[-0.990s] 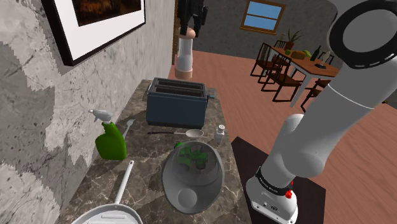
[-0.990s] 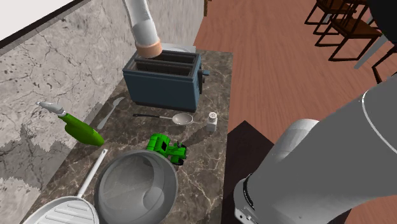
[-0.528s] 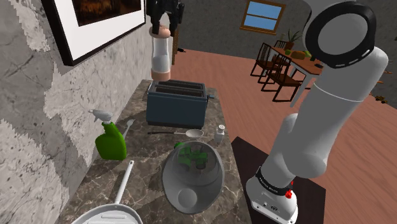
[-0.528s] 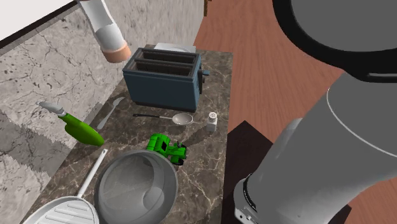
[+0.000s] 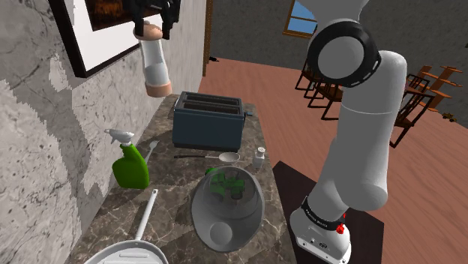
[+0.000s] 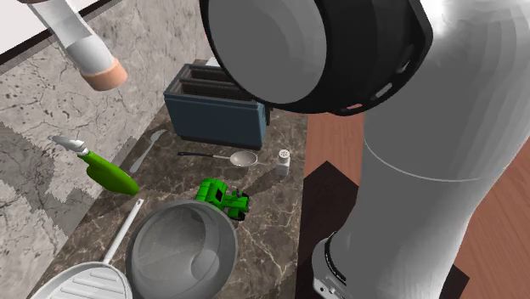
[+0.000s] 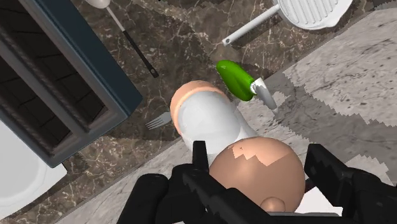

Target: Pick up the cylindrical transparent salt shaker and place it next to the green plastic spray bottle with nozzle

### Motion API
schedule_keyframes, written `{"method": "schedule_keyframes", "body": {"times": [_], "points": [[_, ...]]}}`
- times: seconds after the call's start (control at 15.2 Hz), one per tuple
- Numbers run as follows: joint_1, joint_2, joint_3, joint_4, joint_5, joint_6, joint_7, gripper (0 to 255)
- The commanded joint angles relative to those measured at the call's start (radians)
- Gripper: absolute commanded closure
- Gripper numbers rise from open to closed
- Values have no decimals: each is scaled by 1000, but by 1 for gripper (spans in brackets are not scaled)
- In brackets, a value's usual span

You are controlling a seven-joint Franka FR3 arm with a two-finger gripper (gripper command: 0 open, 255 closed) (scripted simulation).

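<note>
The arm (image 5: pixel 367 112) stretches to the shoulder view's upper left, jaws pinching the shaker (image 5: pixel 155 67) by its top: a whitish, peach-capped cylinder, tilted, high above the desk (image 5: pixel 176 217) and bottle (image 5: pixel 131 166).

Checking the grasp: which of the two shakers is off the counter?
The tall shaker with tan ends, clasped in the gripper up in the air; the small shaker stands on the counter beside the spoon.
</note>
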Motion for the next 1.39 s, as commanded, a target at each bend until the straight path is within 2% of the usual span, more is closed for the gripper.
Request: {"method": "schedule_keyframes", "body": {"times": [0.0, 0.2, 0.53, 1.32], "points": [[18, 84, 11, 125, 2, -36, 37, 255], [25, 16, 9, -29, -5, 50, 24, 255], [31, -53, 7, -206, -12, 157, 10, 255], [40, -137, 8, -492, -18, 358, -15, 255]]}}
